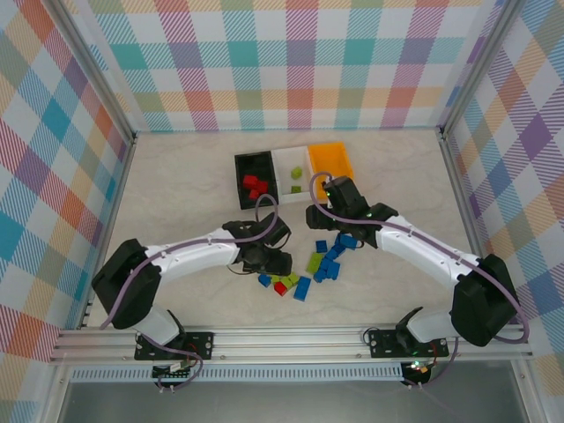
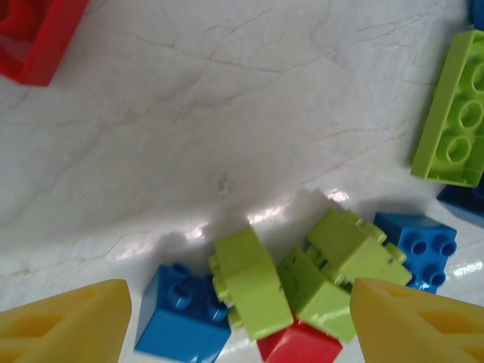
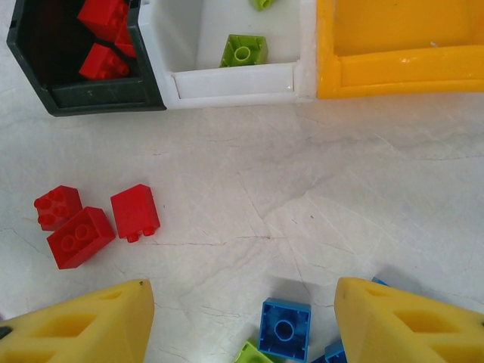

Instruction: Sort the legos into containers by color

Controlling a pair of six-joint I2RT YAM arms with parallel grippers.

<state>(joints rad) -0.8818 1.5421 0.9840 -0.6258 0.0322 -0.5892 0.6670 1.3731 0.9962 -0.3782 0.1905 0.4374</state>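
Observation:
The legos lie in a loose pile (image 1: 310, 269) of blue, lime green and red bricks on the table. My left gripper (image 1: 269, 262) hangs low over the pile's left end. Its yellow fingers (image 2: 68, 325) stand apart around a blue brick (image 2: 181, 314), green bricks (image 2: 249, 280) and a red one (image 2: 299, 346), so it is open. My right gripper (image 3: 242, 318) is open above the table, with an upturned blue brick (image 3: 285, 329) between its fingers. The containers stand in a row: black (image 1: 240, 167) with red bricks (image 3: 102, 60), white (image 1: 284, 159) with green bricks (image 3: 243, 51), orange (image 1: 330, 160).
Three red bricks (image 3: 76, 227) lie loose on the table in front of the black bin. A long green brick (image 2: 454, 121) lies to the right of the left gripper. Metal frame rails (image 1: 264, 339) and checkered walls close the table in.

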